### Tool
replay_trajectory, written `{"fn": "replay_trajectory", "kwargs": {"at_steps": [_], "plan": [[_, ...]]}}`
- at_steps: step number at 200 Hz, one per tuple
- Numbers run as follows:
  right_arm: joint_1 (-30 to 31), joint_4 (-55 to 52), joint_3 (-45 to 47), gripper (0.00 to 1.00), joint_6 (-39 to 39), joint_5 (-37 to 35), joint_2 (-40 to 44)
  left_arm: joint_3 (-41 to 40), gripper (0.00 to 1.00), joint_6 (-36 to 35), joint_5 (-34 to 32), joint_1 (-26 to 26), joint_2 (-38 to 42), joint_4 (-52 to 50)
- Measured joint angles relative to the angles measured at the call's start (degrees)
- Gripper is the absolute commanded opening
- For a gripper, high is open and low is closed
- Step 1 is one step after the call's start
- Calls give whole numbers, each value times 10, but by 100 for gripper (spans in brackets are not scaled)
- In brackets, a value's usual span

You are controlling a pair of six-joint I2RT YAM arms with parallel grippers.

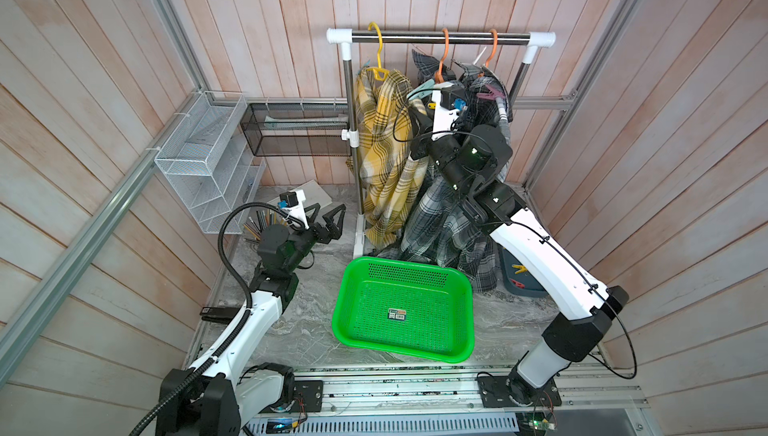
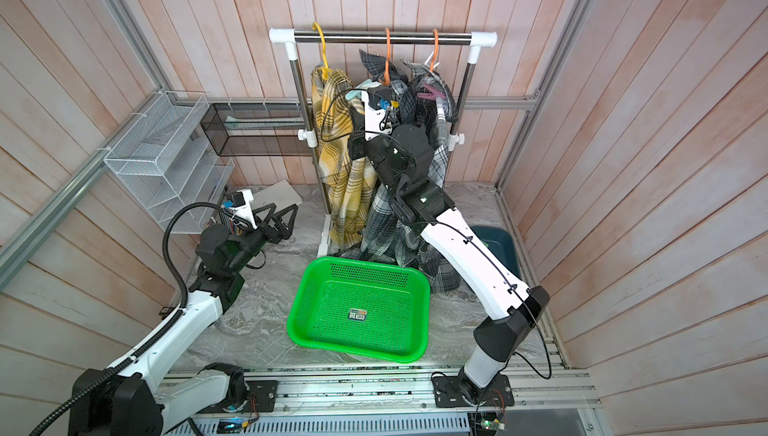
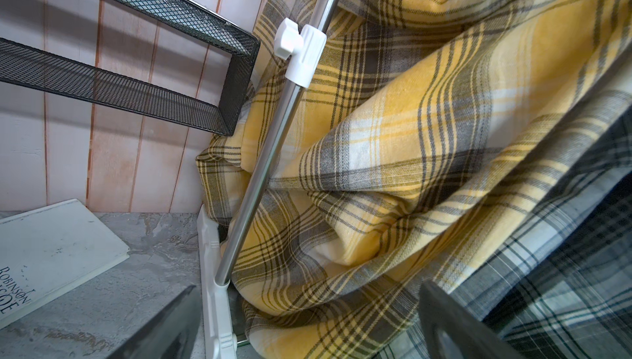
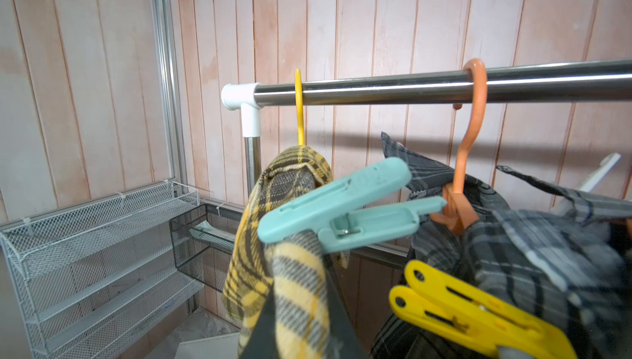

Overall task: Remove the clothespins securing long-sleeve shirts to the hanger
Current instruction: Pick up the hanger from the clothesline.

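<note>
Fig. 1. One garment rail [image 1: 440, 37]. Three hangers: yellow hanger [image 1: 379, 53], left orange hanger [image 1: 444, 53], right orange hanger [image 1: 493, 49]. Three plaid shirts: yellow shirt [image 1: 384, 143], left grey shirt [image 1: 428, 222], right grey shirt [image 1: 478, 76]. Three pegs on them: teal clothespin [image 4: 342, 210], yellow clothespin [image 4: 478, 312], mauve clothespin [image 1: 492, 93]. One green basket [image 1: 361, 263]. Two wire racks: white rack [image 1: 199, 151], black rack [image 1: 291, 130]. One book [image 3: 51, 247].

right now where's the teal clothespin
In both top views the teal clothespin sits high on the rack, between the yellow plaid shirt and the middle orange hanger.
</note>
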State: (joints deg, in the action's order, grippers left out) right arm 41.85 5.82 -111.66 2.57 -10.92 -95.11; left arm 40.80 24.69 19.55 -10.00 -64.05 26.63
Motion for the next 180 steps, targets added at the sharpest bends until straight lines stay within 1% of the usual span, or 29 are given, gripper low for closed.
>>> {"fn": "replay_trajectory", "kwargs": {"at_steps": [27,75,146,180], "plan": [[0,28,24,0,3,-10,11,0,100,2,2,0,0,4],[-1,58,40,0,9,-12,20,0,100,4,10,0,-2,17],[-1,57,61,0,10,-8,36,0,100,8,12,0,-7,26],[-2,50,52,0,21,-5,36,0,100,11,17,0,-10,30]]}}
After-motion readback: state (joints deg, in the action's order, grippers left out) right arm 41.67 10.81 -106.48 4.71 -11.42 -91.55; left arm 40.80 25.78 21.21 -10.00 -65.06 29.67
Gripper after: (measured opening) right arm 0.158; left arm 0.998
